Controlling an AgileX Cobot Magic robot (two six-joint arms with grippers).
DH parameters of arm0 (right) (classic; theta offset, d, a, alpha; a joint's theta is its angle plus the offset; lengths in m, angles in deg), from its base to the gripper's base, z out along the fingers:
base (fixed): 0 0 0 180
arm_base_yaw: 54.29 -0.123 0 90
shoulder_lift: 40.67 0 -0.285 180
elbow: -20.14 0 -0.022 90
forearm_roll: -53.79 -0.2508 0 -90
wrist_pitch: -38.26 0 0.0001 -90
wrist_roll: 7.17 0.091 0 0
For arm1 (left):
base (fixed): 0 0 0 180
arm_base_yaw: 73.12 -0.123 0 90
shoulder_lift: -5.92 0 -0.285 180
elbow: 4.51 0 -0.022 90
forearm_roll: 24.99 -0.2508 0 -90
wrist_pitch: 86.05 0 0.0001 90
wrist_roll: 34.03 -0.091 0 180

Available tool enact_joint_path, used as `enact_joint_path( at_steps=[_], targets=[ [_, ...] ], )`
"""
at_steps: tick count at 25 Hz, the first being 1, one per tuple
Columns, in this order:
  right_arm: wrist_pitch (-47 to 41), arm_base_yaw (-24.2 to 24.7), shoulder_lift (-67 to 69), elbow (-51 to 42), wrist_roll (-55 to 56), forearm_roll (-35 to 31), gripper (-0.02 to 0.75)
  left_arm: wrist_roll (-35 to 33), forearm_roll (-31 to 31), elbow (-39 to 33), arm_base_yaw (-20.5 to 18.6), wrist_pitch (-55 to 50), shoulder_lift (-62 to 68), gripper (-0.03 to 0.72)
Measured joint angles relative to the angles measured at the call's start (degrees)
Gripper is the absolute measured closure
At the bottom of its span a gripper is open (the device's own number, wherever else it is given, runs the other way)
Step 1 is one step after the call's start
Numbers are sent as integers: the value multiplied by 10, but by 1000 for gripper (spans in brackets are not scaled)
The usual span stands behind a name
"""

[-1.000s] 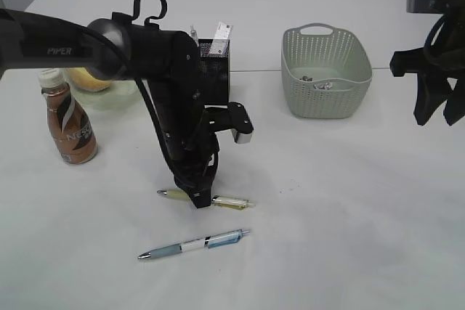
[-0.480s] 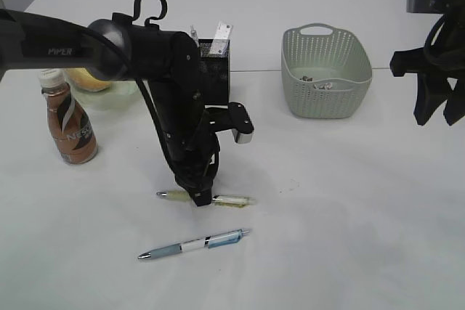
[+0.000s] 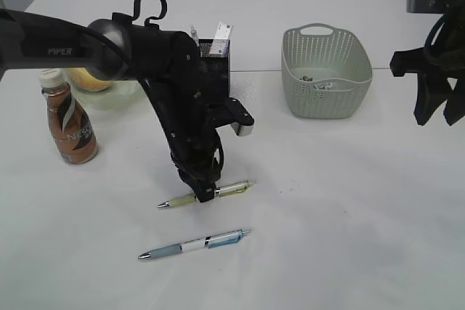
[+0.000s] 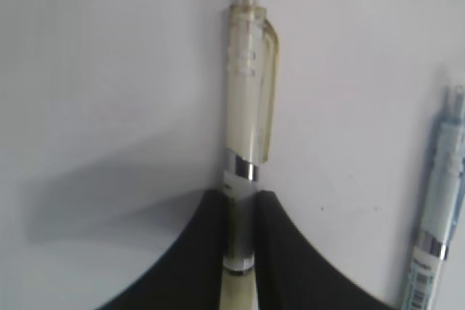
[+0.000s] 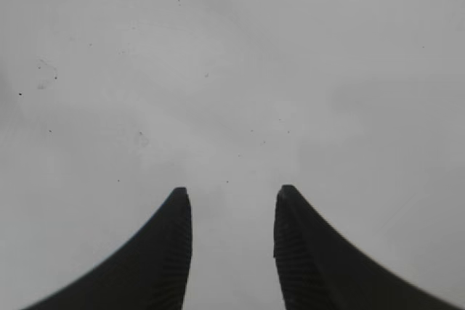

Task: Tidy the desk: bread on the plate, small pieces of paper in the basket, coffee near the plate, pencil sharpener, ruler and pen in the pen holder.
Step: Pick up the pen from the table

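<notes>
Left wrist view: left claw (image 4: 240,230) pinches translucent yellowish pen (image 4: 245,121); right claw (image 5: 232,226) spread.

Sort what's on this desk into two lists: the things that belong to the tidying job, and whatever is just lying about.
Part of the job:
- yellowish pen, pinched in the left gripper
- blue pen, loose on the desk
- pen holder
- basket holding paper scraps
- coffee
- bread on the plate

Just lying about:
- nothing visible; the right gripper hangs open, idle
</notes>
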Motion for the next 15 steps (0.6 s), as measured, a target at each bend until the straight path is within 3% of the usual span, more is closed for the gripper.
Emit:
enact_joint_path(
  at_steps=[6,15],
  targets=[
    [0,0,0,0,0,0,455,92,0,37,0,15,2,629],
    [0,0,0,0,0,0,455,322,-5,138,0,-56,2,629]
  ],
)
